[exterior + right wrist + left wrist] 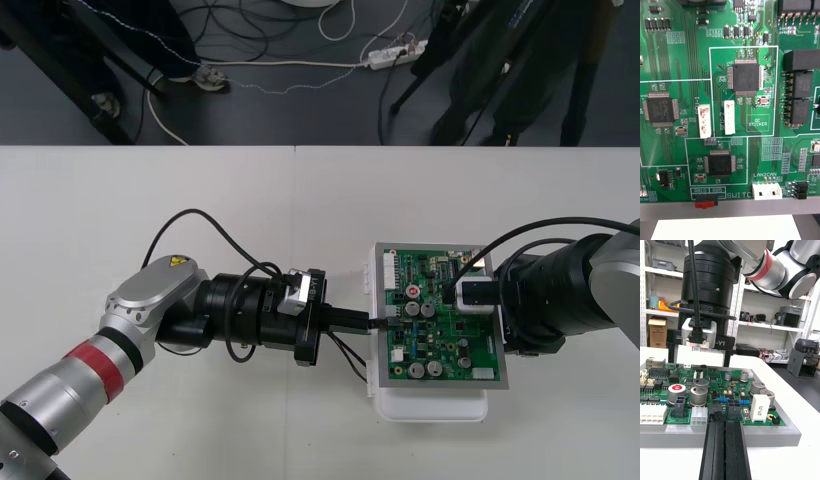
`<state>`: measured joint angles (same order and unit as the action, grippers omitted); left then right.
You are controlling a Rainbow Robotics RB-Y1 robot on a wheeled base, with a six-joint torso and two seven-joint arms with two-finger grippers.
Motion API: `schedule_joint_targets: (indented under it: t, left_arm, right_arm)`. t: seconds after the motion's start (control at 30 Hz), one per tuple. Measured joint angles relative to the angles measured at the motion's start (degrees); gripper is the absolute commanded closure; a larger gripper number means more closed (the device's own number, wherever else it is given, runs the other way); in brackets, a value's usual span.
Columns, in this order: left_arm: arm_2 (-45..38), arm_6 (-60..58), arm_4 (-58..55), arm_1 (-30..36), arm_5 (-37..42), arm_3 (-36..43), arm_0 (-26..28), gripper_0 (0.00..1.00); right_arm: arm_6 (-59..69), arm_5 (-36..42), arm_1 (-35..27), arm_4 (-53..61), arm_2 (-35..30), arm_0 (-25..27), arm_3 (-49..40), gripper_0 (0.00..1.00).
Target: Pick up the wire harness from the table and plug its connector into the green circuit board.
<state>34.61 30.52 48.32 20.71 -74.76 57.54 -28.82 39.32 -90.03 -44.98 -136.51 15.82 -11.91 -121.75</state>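
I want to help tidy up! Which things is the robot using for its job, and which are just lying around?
For the job:
wire harness, green circuit board, white base, left gripper, right gripper.

Just lying about:
power strip and loose cables on the floor beyond the table.

We note circuit board (440,335) glossy green lacquer, shiny metal capacitor cans (759,389), its base (430,405) matt white plastic, left gripper (372,322) fingers (717,450) matt black ribbed plastic, wire harness (350,358) dull thin sheathing, table (200,200) smooth matt.
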Motion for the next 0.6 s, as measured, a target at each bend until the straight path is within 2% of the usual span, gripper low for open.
schedule_joint_targets:
  t: [0.6]
  left_arm:
    - [0.03,0.05,0.16,-0.14,1.37,0.13,0.00,1.00]
  right_arm:
    - [0.00,0.00,0.00,0.02,0.00,0.00,0.00,0.00]
